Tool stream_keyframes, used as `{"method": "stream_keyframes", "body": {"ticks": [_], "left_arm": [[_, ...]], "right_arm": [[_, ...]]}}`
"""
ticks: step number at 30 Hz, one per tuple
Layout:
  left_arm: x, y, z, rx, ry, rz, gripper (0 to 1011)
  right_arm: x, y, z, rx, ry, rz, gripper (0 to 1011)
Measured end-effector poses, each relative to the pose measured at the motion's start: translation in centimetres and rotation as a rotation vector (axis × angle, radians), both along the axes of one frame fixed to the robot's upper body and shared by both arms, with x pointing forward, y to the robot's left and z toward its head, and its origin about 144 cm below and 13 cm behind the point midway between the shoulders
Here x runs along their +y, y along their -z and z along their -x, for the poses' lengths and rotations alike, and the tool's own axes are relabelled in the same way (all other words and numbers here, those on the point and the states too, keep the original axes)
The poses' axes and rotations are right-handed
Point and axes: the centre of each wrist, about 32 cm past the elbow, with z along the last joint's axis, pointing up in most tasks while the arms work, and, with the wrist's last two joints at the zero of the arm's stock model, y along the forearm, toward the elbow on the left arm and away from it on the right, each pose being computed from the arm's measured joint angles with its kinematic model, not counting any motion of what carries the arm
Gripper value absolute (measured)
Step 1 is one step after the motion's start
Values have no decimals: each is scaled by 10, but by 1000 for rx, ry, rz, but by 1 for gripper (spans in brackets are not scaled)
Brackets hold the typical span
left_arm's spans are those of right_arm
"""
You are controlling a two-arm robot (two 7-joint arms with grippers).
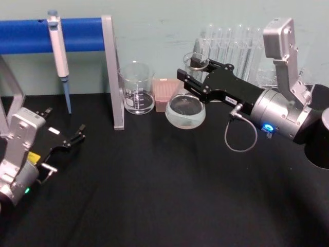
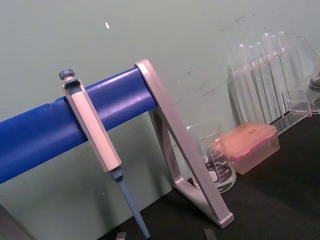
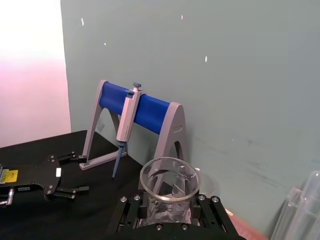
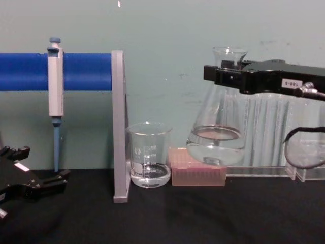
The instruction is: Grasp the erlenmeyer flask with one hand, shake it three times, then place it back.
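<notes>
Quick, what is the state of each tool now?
Left tool: open, holding nothing.
Right tool: shut on the flask neck.

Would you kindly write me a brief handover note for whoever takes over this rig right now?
Right gripper: shut on the neck of the erlenmeyer flask, holding it roughly upright, lifted off the black table, in front of the pink box and near the beaker.
Left gripper: open, parked low at the table's left, by the pipette stand.
Done: grasp and lift.
Left: the shakes cannot be counted from one moment, so confirm three, then set the flask down and release.
</notes>
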Motion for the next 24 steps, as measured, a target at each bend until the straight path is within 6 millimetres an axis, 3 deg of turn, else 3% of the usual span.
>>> {"method": "stream_keyframes", "body": {"ticks": [24], "left_arm": [[0,0,0,0,0,0,1001]], "right_arm": [[1,6,3,29,-10,3,457]]}}
